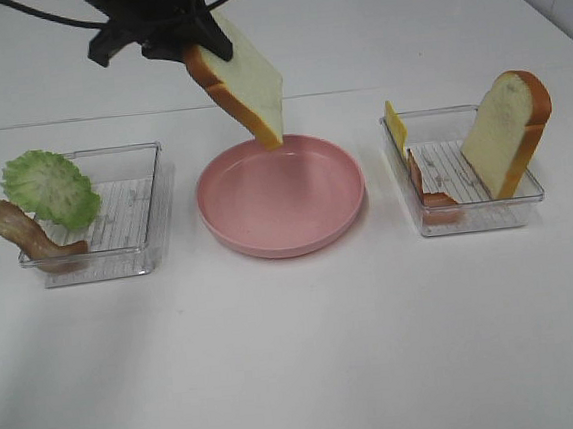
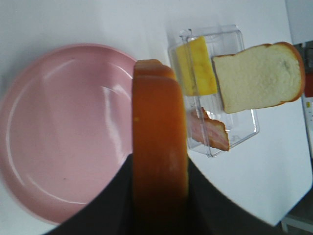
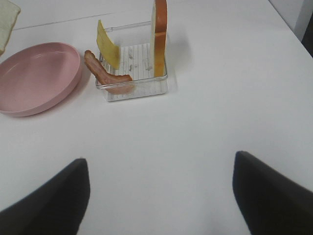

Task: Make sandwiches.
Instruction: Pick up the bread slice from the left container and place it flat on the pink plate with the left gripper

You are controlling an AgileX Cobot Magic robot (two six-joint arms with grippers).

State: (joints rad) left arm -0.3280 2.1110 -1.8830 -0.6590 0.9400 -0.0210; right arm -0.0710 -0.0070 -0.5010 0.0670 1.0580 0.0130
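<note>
Bread slice (image 1: pixel 250 87) in left gripper (image 1: pixel 191 44), over plate (image 1: pixel 296 209)

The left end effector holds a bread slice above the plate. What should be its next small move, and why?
Probably lower the slice toward the middle of the plate. The left end effector is shut on it, its low corner hangs over the plate's far rim, and the plate is bare.
</note>
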